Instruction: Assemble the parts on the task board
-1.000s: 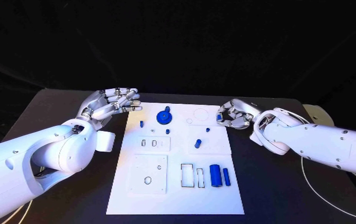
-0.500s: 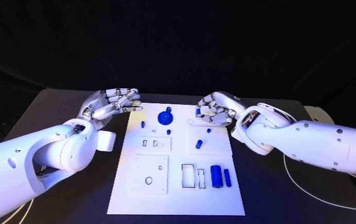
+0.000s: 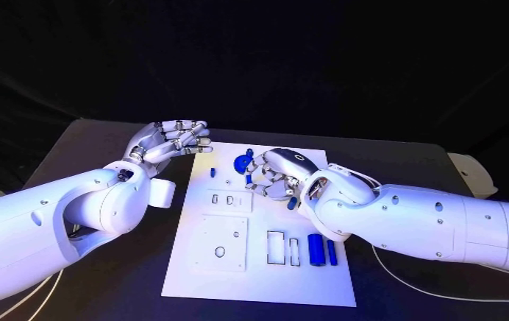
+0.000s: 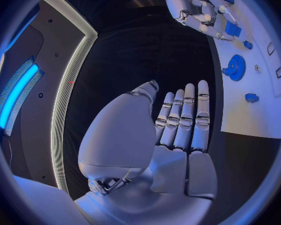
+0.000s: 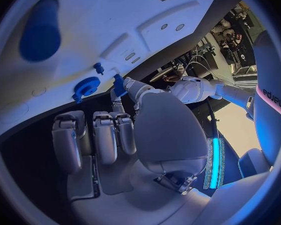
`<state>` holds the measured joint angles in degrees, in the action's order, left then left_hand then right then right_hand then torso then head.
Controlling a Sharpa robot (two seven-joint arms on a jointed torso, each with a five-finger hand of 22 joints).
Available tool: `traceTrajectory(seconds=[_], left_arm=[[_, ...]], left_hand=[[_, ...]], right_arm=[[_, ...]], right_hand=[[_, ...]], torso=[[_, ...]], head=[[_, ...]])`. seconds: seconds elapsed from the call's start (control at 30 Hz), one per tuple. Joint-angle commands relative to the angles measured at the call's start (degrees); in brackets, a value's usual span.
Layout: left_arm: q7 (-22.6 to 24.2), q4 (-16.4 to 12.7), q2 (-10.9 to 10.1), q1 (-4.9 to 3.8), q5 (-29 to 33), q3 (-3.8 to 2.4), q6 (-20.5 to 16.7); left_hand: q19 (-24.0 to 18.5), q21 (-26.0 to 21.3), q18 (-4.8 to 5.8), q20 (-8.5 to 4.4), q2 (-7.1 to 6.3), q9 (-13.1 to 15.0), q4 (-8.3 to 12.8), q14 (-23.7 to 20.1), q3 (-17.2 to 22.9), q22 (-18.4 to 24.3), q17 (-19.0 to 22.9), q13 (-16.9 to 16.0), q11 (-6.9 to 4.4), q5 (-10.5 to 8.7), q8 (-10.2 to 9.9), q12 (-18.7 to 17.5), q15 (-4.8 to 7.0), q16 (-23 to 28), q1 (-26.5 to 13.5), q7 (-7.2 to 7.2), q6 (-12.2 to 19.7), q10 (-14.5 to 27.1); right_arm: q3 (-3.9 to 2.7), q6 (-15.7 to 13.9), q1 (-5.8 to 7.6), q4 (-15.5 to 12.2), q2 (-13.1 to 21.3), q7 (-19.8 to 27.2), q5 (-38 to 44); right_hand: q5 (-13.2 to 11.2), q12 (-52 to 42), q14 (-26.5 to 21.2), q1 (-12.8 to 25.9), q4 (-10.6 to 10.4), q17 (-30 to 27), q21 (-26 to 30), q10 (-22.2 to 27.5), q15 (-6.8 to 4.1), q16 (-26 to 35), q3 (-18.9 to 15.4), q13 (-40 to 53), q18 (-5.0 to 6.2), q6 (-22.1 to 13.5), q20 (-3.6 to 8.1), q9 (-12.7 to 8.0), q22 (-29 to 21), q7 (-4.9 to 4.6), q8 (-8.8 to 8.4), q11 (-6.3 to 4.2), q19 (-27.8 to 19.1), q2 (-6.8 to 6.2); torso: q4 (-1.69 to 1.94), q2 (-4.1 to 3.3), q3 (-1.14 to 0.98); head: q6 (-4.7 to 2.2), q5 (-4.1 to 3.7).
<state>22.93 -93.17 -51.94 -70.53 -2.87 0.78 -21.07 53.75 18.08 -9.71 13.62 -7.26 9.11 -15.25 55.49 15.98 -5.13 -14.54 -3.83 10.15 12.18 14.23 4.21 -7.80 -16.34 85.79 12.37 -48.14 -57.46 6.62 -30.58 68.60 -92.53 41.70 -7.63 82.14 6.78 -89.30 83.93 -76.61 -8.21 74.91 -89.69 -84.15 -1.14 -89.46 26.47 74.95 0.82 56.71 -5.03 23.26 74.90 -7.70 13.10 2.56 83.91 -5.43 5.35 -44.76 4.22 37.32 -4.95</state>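
Note:
The white task board [image 3: 201,277] lies in the middle of the black table. A blue gear [image 3: 242,163] sits near its far edge, with a small blue peg [image 3: 212,172] to its left. My right hand [image 3: 278,174] hovers over the board just right of the gear, fingers pointing down and holding a small blue peg. A short blue peg [image 3: 292,203] lies just below that hand. Two blue cylinders [image 3: 315,249] lie side by side near the board's right edge. My left hand [image 3: 170,141] stays off the board's far left corner, empty. The right wrist view shows the gear [image 5: 86,86] beyond my curled fingers [image 5: 104,137].
Rectangular slots [image 3: 276,248] sit beside the cylinders. A square plate with holes [image 3: 220,241] takes up the board's lower left. A smaller plate with two slots [image 3: 223,200] lies above it. Black table runs along both sides of the board.
My right hand has swung from the board's right edge leftward across the board to just beside the gear. The left hand has hardly moved.

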Motion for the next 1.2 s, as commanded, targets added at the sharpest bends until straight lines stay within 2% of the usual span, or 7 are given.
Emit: traceTrajectory(seconds=[0.03,0.13,0.27,0.43,0.73,0.87,1.2], left_arm=[[0.2,-0.1,0.2,-0.05,-0.2,-0.03,1.1],[0.2,-0.1,0.2,-0.05,-0.2,-0.03,1.1],[0.2,0.0,0.3,-0.05,-0.2,-0.03,1.2],[0.3,0.2,0.4,-0.05,-0.2,-0.03,1.0],[0.3,0.3,0.4,-0.05,-0.2,-0.03,1.0],[0.3,0.3,0.4,-0.04,-0.2,-0.03,1.0],[0.3,0.3,0.4,-0.04,-0.2,-0.03,1.1]], left_hand=[[0.5,-0.3,-0.8,0.01,-0.52,0.0,-0.1,0.2,0.4,0.1,-0.1,0.1,0.11,-0.14,0.0,-0.2,0.05,0.4,-0.2,0.57,-0.2,-0.3],[0.5,-0.3,-0.8,0.01,-0.52,0.0,-0.1,0.2,0.4,0.1,-0.1,0.1,0.11,-0.14,0.0,-0.2,0.05,0.4,-0.2,0.57,-0.2,-0.3],[0.5,-0.3,-0.8,0.01,-0.52,0.0,-0.1,0.2,0.4,0.1,-0.1,0.1,0.11,-0.14,0.0,-0.2,0.05,0.4,-0.2,0.57,-0.2,-0.3],[0.5,-0.3,-0.8,0.01,-0.52,0.0,-0.1,0.2,0.4,0.1,-0.1,0.1,0.11,-0.14,0.0,-0.2,0.05,0.4,-0.2,0.56,-0.2,-0.4],[0.5,-0.3,-0.8,0.01,-0.54,0.0,-0.1,0.2,0.4,0.1,-0.1,0.1,0.11,-0.14,0.0,-0.2,0.05,0.4,-0.2,0.56,-0.2,-0.3],[0.5,-0.3,-0.8,0.01,-0.54,0.0,-0.1,0.2,0.4,0.1,-0.1,0.1,0.11,-0.14,0.0,-0.2,0.05,0.4,-0.2,0.56,-0.2,-0.3],[0.5,-0.3,-0.8,0.01,-0.54,0.0,-0.1,0.2,0.4,0.1,-0.1,0.1,0.11,-0.14,0.0,-0.2,0.05,0.4,-0.2,0.56,-0.2,-0.3]], right_arm=[[0.09,1.9,-0.62,0.2,-1.2,-3.8,4.7],[0.17,2.6,-1.12,0.3,-2.1,-4.4,5.6],[0.21,3.4,-1.59,0.3,-2.8,-4.9,6.4],[0.26,4.1,-2.06,0.6,-3.6,-5.4,7.2],[0.32,5.0,-2.42,1.1,-4.4,-5.6,7.9],[0.35,5.5,-2.56,1.6,-4.6,-5.6,8.0],[0.41,6.2,-2.78,2.5,-5.0,-5.6,8.5]], right_hand=[[0.1,0.0,5.6,0.4,0.0,13.1,-0.3,-5.2,-0.48,-0.1,0.3,14.3,-0.82,1.2,0.36,1.3,15.1,1.07,0.87,-0.41,6.1,-0.07],[0.1,0.1,5.6,0.7,-0.1,13.0,-0.3,-5.2,-0.5,-0.1,0.2,14.2,-0.82,1.2,0.39,1.3,15.1,1.08,0.92,-0.43,6.1,-0.21],[0.1,0.0,5.6,0.8,-0.1,13.1,-0.3,-5.3,-0.51,-0.1,0.2,14.3,-0.82,1.2,0.41,1.4,15.1,1.1,0.96,-0.44,6.1,-0.3],[0.0,-0.1,5.7,1.0,-0.1,13.1,-0.3,-5.3,-0.53,-0.1,0.1,14.4,-0.82,1.2,0.44,1.4,15.1,1.13,1.01,-0.47,6.1,-0.52],[0.1,-0.1,5.7,1.2,-0.1,13.1,-0.3,-5.4,-0.55,-0.1,0.1,14.4,-0.82,1.2,0.46,1.4,15.1,1.13,1.04,-0.48,6.1,-0.69],[0.0,-0.1,5.7,1.6,-0.2,13.1,-0.3,-5.4,-0.56,-0.1,0.0,14.4,-0.82,1.1,0.49,1.5,15.1,1.11,1.02,-0.47,6.1,-0.92],[-0.2,0.2,5.6,2.2,-0.4,13.1,-0.3,-5.1,-0.49,-0.1,-0.2,14.1,-0.82,0.5,0.49,1.4,15.1,0.91,0.75,-0.33,6.1,-1.54]], torso=[[-0.1,-0.08,-0.07],[-0.07,-0.07,-0.05],[-0.09,-0.11,-0.12],[-0.25,-0.1,-0.2],[-0.04,-0.06,-0.18],[-0.1,-0.05,-0.09],[-0.11,-0.03,-0.08]], head=[[0.27,0.45],[0.41,0.51],[0.31,0.09],[0.28,0.29],[0.51,0.25],[0.53,0.28],[0.53,0.27]])
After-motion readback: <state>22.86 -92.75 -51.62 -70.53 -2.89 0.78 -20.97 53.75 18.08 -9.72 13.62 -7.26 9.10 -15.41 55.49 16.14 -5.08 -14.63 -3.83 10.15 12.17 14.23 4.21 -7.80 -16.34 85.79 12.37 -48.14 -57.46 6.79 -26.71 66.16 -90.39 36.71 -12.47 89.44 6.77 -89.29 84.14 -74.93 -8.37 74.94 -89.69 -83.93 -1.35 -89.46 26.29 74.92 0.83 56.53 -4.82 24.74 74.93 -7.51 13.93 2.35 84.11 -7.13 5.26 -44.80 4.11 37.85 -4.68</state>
